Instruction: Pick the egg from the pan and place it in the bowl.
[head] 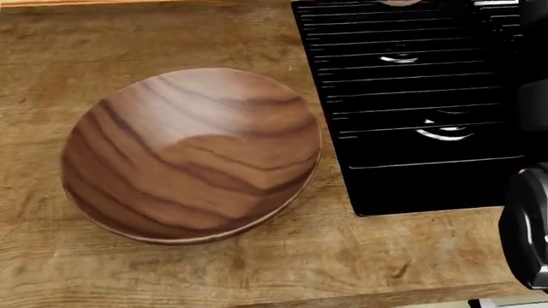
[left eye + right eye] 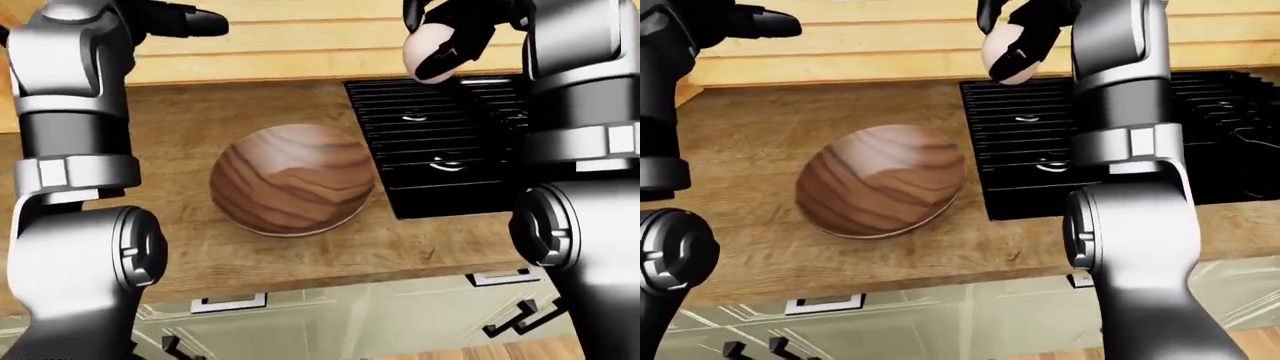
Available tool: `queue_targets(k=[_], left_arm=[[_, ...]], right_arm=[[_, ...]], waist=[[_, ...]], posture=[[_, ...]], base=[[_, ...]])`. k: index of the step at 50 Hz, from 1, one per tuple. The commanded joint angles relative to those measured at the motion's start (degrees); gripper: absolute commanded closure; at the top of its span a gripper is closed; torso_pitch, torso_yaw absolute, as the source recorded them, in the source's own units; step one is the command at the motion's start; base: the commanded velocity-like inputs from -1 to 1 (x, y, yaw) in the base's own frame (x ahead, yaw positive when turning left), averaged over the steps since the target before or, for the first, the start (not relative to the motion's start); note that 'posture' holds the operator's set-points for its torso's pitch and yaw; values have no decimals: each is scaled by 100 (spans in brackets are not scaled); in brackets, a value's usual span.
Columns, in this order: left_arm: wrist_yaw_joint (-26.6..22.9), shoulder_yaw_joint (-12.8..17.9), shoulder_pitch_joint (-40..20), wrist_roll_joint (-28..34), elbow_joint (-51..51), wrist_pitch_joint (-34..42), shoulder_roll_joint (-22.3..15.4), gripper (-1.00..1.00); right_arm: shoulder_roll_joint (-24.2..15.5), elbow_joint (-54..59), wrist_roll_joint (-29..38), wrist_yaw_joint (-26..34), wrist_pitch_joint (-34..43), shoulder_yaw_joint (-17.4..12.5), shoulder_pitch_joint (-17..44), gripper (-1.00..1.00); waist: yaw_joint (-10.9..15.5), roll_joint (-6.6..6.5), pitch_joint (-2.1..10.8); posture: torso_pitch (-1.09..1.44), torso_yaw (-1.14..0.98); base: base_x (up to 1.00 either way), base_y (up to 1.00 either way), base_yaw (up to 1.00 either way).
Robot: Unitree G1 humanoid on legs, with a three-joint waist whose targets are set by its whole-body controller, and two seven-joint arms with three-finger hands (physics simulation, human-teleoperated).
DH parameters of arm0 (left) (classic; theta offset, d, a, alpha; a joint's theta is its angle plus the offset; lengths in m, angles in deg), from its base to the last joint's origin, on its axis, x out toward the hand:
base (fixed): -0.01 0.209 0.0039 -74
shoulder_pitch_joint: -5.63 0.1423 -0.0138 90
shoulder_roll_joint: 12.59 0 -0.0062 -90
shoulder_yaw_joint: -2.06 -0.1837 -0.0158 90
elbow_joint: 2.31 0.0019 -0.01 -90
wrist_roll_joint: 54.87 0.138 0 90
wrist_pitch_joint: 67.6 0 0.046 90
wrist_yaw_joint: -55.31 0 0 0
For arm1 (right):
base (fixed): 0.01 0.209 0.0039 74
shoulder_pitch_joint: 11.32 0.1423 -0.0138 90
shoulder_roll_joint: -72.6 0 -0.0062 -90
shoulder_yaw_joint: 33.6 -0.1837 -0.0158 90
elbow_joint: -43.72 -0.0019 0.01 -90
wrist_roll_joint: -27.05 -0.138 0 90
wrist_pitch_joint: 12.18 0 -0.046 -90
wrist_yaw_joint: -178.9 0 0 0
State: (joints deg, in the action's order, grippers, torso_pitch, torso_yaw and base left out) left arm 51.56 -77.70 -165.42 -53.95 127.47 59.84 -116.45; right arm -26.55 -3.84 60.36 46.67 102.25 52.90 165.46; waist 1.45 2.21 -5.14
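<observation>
the right robot hand (image 2: pixel 1015 34) gripped the egg (image 2: pixel 1006 54) with closed fingers, lifted clear of the stove (image 2: pixel 440 142); the bowl (image 2: pixel 290 180) lay below-left on the surface (image 2: pixel 200 127), awaiting it; the left robot hand (image 2: pixel 185 19) hung idle, its fingers indistinct.

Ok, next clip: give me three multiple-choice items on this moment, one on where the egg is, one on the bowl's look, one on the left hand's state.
1. Where is the egg?
A. Lying in the bowl
B. Held in the right hand above the stove's left edge
C. Lying on the counter

2. What does the bowl look like?
A. Striped brown wood
B. White ceramic
C. Shiny steel

3. What is the left hand doing?
A. Gripping the bowl
B. Holding the egg
C. Raised and holding nothing

Answers: 1 B, the right hand has its dark fingers wrapped round the egg over the stove; 2 A, wood grain shows; 3 C, it hangs clear of everything.
</observation>
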Motion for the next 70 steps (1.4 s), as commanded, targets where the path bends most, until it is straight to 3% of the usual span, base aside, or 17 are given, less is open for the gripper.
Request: queue_targets(k=[1, 2, 3, 4, 6, 9, 18, 20, 22, 23, 24, 29, 39, 43, 44, 54, 70], left_arm=[[-57, -52, -161, -61, -89, -63, 32, -100], [-56, -49, -162, -63, -91, -61, 30, -100], [-56, -49, -161, -63, -91, -62, 28, -100], [-55, -49, -161, -63, -90, -62, 27, -100], [-54, -51, -158, -64, -109, -49, 29, -100], [-52, -49, -163, -68, -135, -27, 29, -100], [-50, -40, -139, -72, -111, -66, 13, -100], [-51, -39, -142, -73, -125, -53, 4, -100], [-52, -39, -144, -76, -141, -40, 2, -100], [-54, -44, -142, -73, -141, -41, 1, -100], [-57, -46, -148, -70, -134, -44, -3, -100], [-66, -52, -182, -54, -62, -84, -14, -100], [-74, -42, -195, -40, -55, -77, -36, -100], [-74, -33, -190, -39, -67, -65, -53, -100], [-72, -33, -199, -39, -50, -75, -53, -100], [-73, -25, -160, -55, -95, -55, -63, -100], [-80, -11, -120, -57, -55, -105, -105, -100]], right_arm=[[-101, -154, 42, -78, -25, -72, 144, 100], [-106, -156, 43, -75, -24, -73, 137, 100], [-111, -153, 38, -70, -13, -80, 147, 100], [-115, -154, 37, -59, -1, -81, 150, 100], [-118, -180, 34, -39, 24, -83, 140, 100], [-128, -220, 29, -2, 62, -86, 134, 100], [-108, -241, 10, 26, 110, -87, 122, 100], [-108, -266, 7, 36, 129, -86, 122, 100], [-108, -293, -10, 31, 100, -93, 116, 100], [-116, -270, -12, 16, 115, -101, 144, 100], [-125, -244, -19, 9, 108, -104, 171, 100], [-125, -124, -14, -2, 87, -77, 299, 100], [109, 495, -40, -146, -128, 33, 813, 100], [203, 441, 9, -36, -91, 99, 829, 100], [220, 400, 27, 2, -64, 108, 810, 100], [574, -107, 158, 302, 208, 196, 404, 100], [1051, -490, 524, 622, 383, 369, 209, 100]], waist=[[-63, 22, 141], [-67, 136, 214], [-98, 89, 198], [-117, 56, 348], [-126, 129, 481], [-154, 85, 543], [-178, -336, 468], [-207, -501, 450], [-238, -823, 509], [-292, -838, 439], [-264, -763, 319], [-325, -588, 359], [-225, -353, 262], [-137, -130, 277], [-132, -223, 258], [-190, -370, 349], [-266, -433, 365]], posture=[[0, 0], [0, 0], [0, 0], [0, 0], [0, 0], [0, 0], [0, 0], [0, 0], [0, 0], [0, 0], [0, 0], [0, 0], [0, 0], [0, 0], [0, 0], [0, 0], [0, 0]], base=[[0, 0, 0], [0, 0, 0], [0, 1, 0], [0, 16, 0], [0, 22, 0], [0, 22, 0], [0, 22, 0], [0, 23, 0], [0, 20, 0], [0, 0, 0], [0, 0, 0], [0, 0, 0], [0, 0, 0], [0, 0, 0], [0, 0, 0], [0, 0, 0], [0, 0, 0]])
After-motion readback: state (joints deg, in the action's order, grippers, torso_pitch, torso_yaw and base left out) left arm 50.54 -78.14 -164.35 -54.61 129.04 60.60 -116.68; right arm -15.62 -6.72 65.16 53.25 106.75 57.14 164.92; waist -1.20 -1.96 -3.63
